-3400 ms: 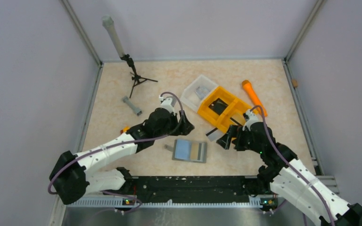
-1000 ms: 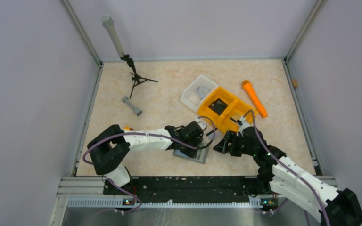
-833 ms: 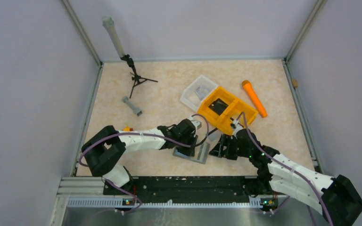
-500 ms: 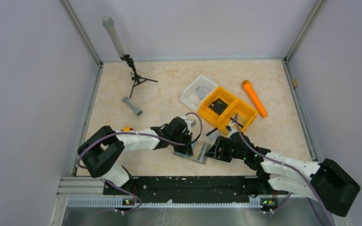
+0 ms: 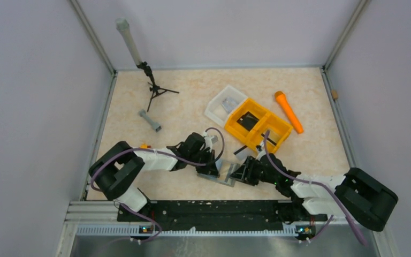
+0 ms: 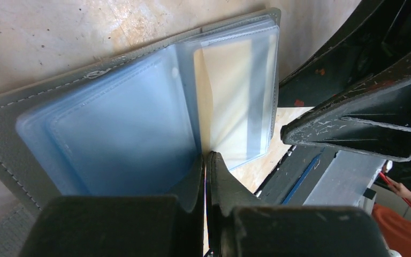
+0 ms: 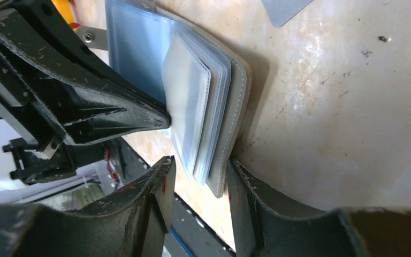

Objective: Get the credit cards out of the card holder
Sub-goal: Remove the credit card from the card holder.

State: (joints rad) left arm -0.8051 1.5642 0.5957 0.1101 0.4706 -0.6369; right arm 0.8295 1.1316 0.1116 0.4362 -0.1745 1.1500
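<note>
Both arms are down low over the card holder [image 5: 223,174], which lies open and flat by the near edge of the desk [image 5: 192,96], about midway along it. The left gripper [image 5: 212,166] comes at it from the left-edge side. In the left wrist view its two fingers are drawn almost together, tips planted at the fold where the blue-tinted plastic sleeves [image 6: 112,134] meet. Whether a sleeve leaf is nipped between them cannot be made out. The right gripper [image 5: 236,174] reaches in from the right-edge side with its jaws spread. They straddle the holder's outer edge, where the grey cover and the stacked sleeves sit between the fingers. The cover is just beside one finger, and a sliver of desk shows at the other. As for the cards, one black card [image 5: 248,120] lies inside the orange bin [image 5: 230,126], in the compartment nearer the left edge. A second card, grey with a black stripe [image 5: 241,151], lies on the desk between bin and holder, touching neither gripper.
</note>
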